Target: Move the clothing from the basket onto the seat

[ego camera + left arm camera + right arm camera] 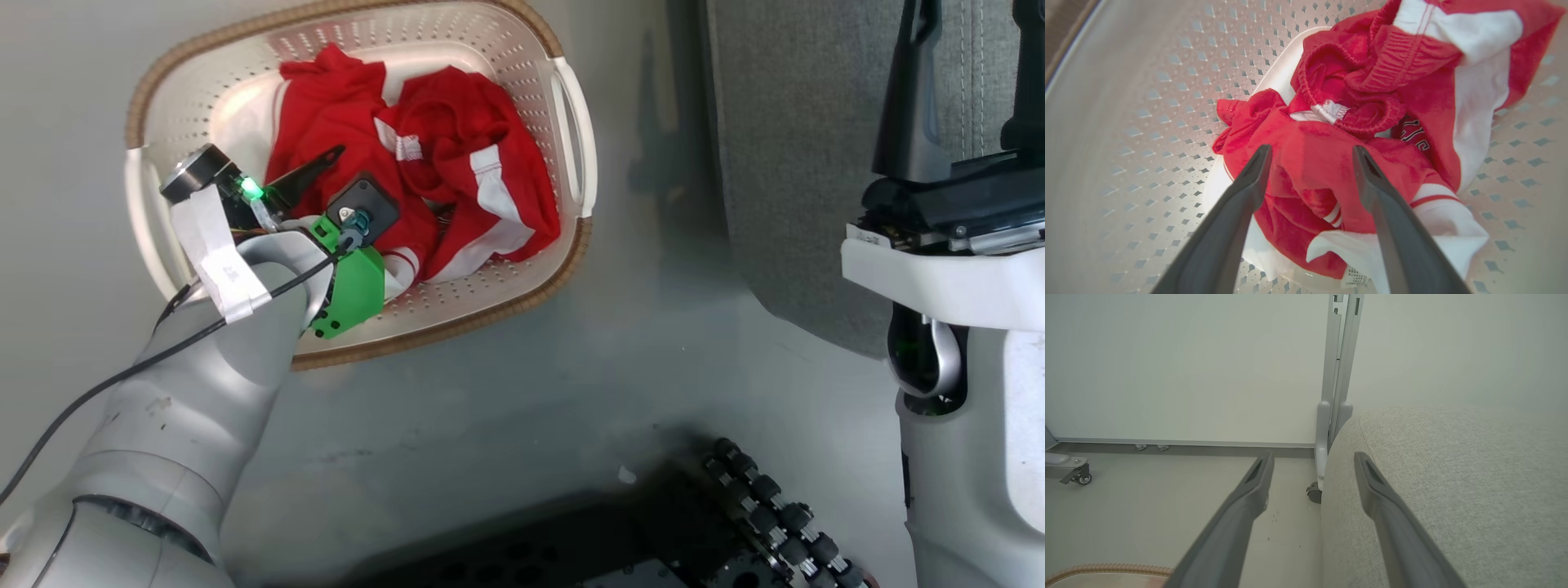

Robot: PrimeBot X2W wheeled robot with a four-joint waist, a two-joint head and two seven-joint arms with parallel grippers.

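**Left wrist view.** Hazard: the two garments of the clothing (1372, 102) lie bunched and overlapping on the bottom of the basket (1147, 102). A closure here would probably take only the raised red fold nearest the fingers. A thin fold of soft cloth may slip out on the lift, or it may drag the second garment along by friction and drop it short of the target. A deeper reach risks a fingertip catching in the perforated bottom. State: the left end effector (1311, 149) is spread wide, one finger on either side of that fold. It grips nothing. Contact between the tips and the cloth cannot be confirmed.

**Head view.** Hazard: the seat (784, 163) lies well apart from the basket, on the robot's right. A hanging cuff could snag the brown rim during the transfer and tip or shift the basket. All clothing is inside the basket; none is on the seat.

**Right wrist view.** State: the right end effector (1312, 457) is spread and empty, held in the air beside the rounded edge of the seat, above the floor (1167, 498).
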